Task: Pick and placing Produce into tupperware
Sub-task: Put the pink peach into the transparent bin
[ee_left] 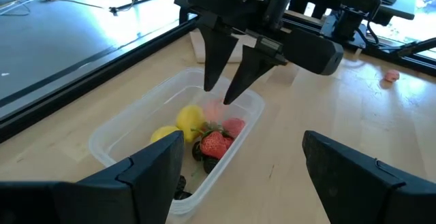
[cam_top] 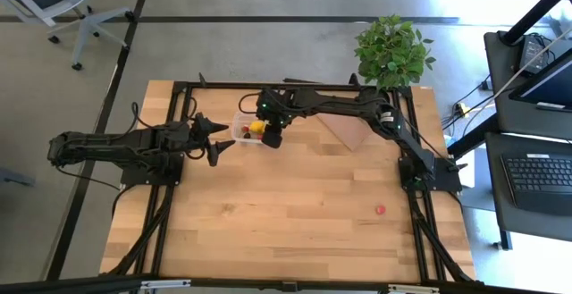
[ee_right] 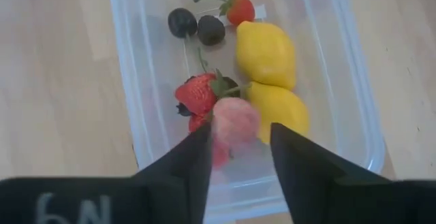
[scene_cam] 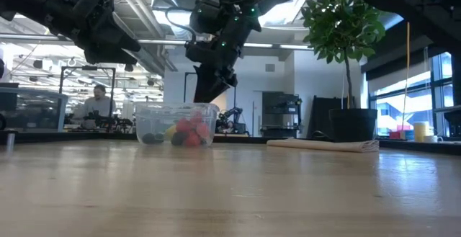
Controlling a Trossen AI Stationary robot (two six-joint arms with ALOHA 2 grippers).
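Note:
The clear tupperware (ee_right: 340, 60) stands on the table at the far middle (cam_top: 241, 126). In it lie two yellow lemon pieces (ee_right: 266, 54), red strawberry pieces (ee_right: 197, 93) and dark berries (ee_right: 182, 22). My right gripper (ee_left: 223, 96) hangs over the tupperware, pointing steeply down, fingers open. A blurred pinkish-red piece (ee_right: 235, 122) shows just below its fingertips, apart from them, over the other produce. My left gripper (cam_top: 214, 142) waits open beside the tupperware's left end. One red piece (cam_top: 380, 210) lies alone on the table at the near right.
A flat brown board (cam_top: 344, 131) lies right of the tupperware, under my right arm. A leafy potted plant (cam_top: 391, 51) stands at the far right corner. Bare wood spreads across the table's near half.

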